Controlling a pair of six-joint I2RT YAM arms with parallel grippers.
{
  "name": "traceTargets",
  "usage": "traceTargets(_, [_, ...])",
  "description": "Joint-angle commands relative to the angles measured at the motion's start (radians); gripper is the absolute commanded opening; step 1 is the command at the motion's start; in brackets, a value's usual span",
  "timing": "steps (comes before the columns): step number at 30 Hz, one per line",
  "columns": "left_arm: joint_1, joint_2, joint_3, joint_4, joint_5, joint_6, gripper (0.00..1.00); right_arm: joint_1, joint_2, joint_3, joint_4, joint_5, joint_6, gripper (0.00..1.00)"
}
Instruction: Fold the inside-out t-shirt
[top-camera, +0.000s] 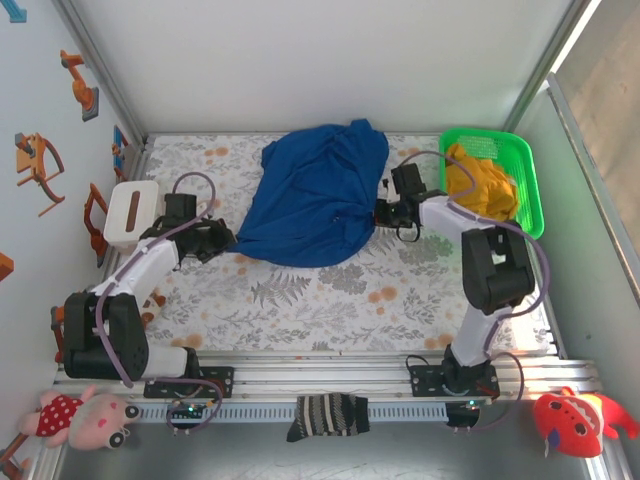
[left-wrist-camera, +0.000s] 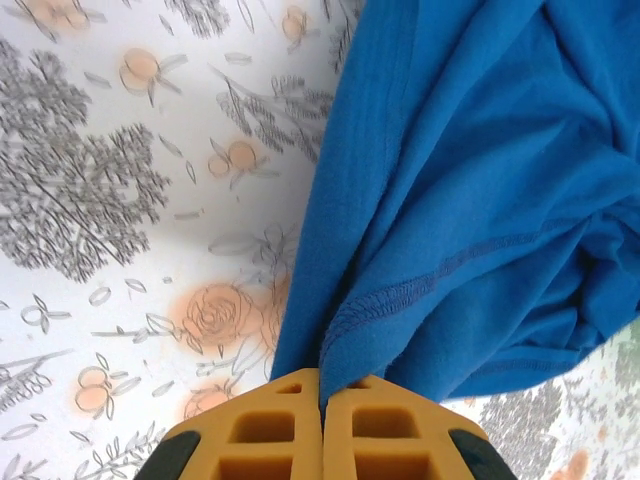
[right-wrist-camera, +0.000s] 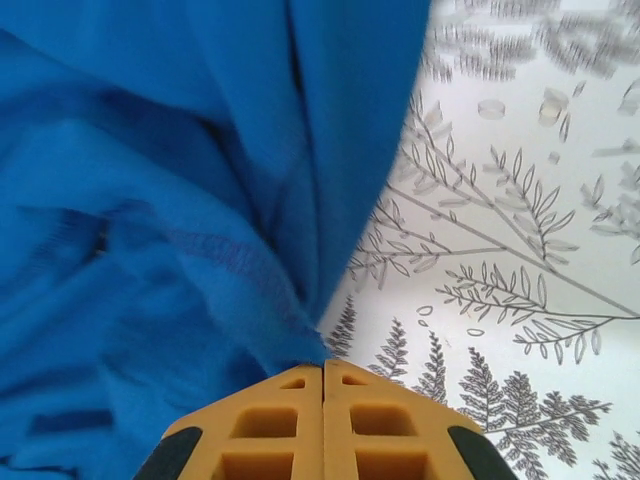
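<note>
The royal-blue inside-out t-shirt lies bunched in a heap at the middle back of the floral table cover. My left gripper is at the heap's lower left corner. In the left wrist view the yellow fingers are shut on a stitched hem of the t-shirt, with cloth pinched in the seam of the gripper. My right gripper is at the heap's right edge. In the right wrist view the gripper is shut, and a gathered fold of the t-shirt runs into its tip.
A green basket at the back right holds a mustard-yellow garment. A white box stands at the left edge. A dark striped sock lies on the front rail. Plush toys sit at the near corners.
</note>
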Motion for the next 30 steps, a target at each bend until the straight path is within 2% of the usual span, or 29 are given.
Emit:
traceTargets(1, [0.048, 0.005, 0.099, -0.025, 0.023, 0.024, 0.02, 0.003, -0.217, 0.058, -0.030, 0.039, 0.024, 0.00])
traceTargets(6, [0.081, 0.020, 0.192, -0.058, 0.070, 0.040, 0.03, 0.003, -0.453, 0.020, -0.062, 0.101, 0.088, 0.00])
traceTargets(9, [0.081, 0.023, 0.199, -0.064, 0.100, 0.043, 0.04, 0.003, -0.568, -0.082, -0.078, 0.151, 0.132, 0.00])
traceTargets(11, [0.079, 0.018, 0.177, -0.063, 0.122, 0.045, 0.08, 0.002, -0.649, -0.173, -0.088, 0.195, 0.165, 0.00])
traceTargets(14, [0.074, -0.001, 0.125, -0.055, 0.146, 0.043, 0.22, 0.003, -0.753, -0.316, -0.115, 0.231, 0.228, 0.00])
traceTargets(16, [0.069, -0.014, 0.089, -0.058, 0.160, 0.042, 0.38, 0.003, -0.806, -0.410, -0.137, 0.239, 0.269, 0.00])
traceTargets(18, [0.063, -0.037, 0.051, -0.070, 0.156, 0.042, 0.50, 0.001, -0.853, -0.501, -0.151, 0.239, 0.310, 0.00])
traceTargets(20, [0.053, -0.063, 0.015, -0.085, 0.129, 0.043, 0.57, 0.003, -0.893, -0.586, -0.155, 0.238, 0.339, 0.00])
traceTargets(23, [0.027, -0.093, -0.028, -0.107, 0.079, 0.046, 0.62, 0.002, -0.943, -0.663, -0.163, 0.240, 0.365, 0.00])
traceTargets(30, [-0.071, -0.096, -0.048, -0.185, -0.084, 0.053, 0.64, 0.003, -0.952, -0.680, -0.173, 0.237, 0.363, 0.00])
